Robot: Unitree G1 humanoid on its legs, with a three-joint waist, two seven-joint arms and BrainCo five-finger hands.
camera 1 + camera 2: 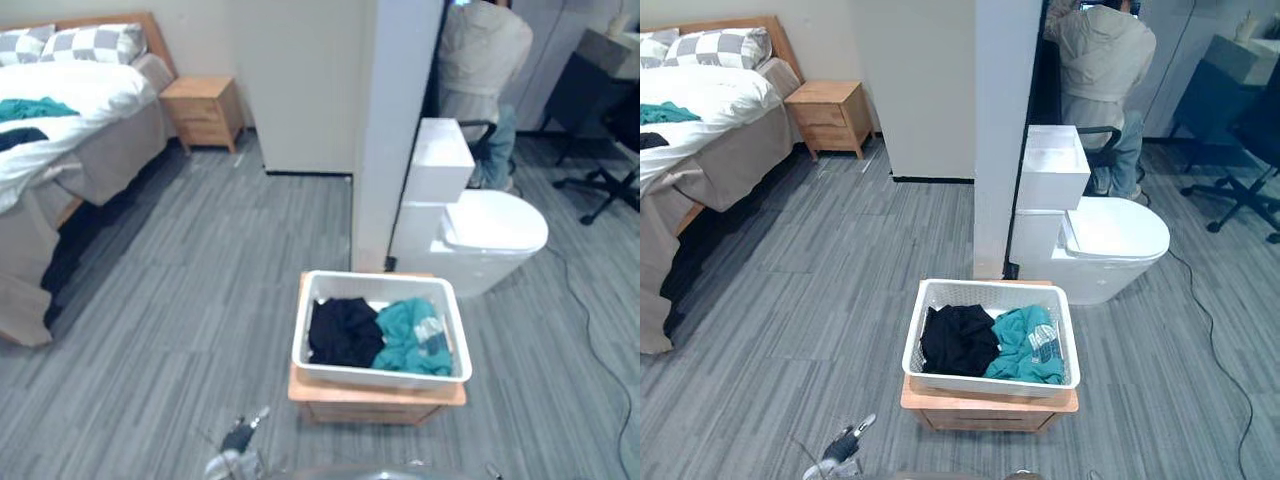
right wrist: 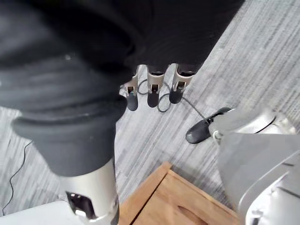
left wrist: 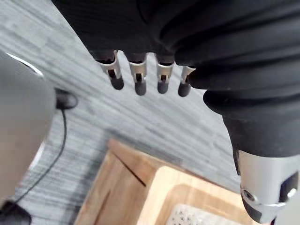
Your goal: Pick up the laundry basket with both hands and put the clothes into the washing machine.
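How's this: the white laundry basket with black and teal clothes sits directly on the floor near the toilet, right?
Not quite. The right eye view shows the white laundry basket resting on a low wooden stand, not directly on the floor. The rest holds: black clothes and teal clothes lie inside, and the toilet is near.
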